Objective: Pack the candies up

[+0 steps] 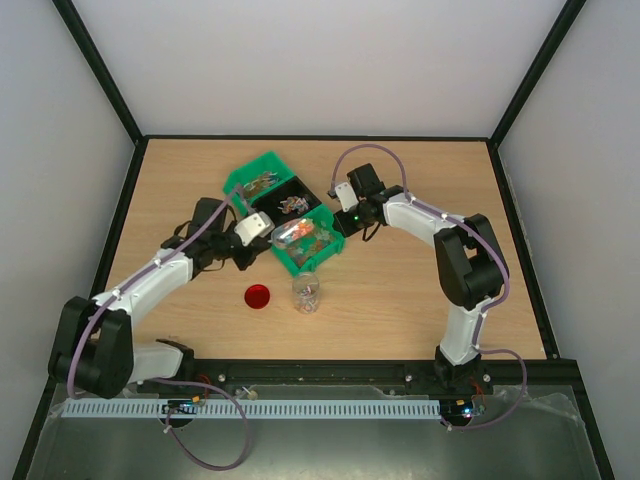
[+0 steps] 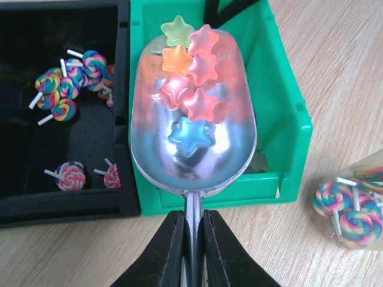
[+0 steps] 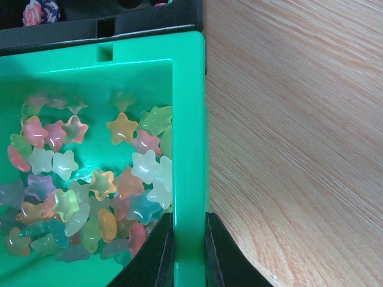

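Observation:
My left gripper is shut on the handle of a silver metal scoop. The scoop holds several star-shaped candies in pink, orange, green and blue above the near green bin. In the top view the left gripper and the scoop sit at that bin. My right gripper is shut on the bin's green wall, with many star candies inside; it also shows in the top view. A clear jar with swirl lollipops stands in front.
A black bin with several swirl lollipops sits left of the green one. A second green bin stands behind. A red lid lies on the table left of the jar. Black frame rails edge the table.

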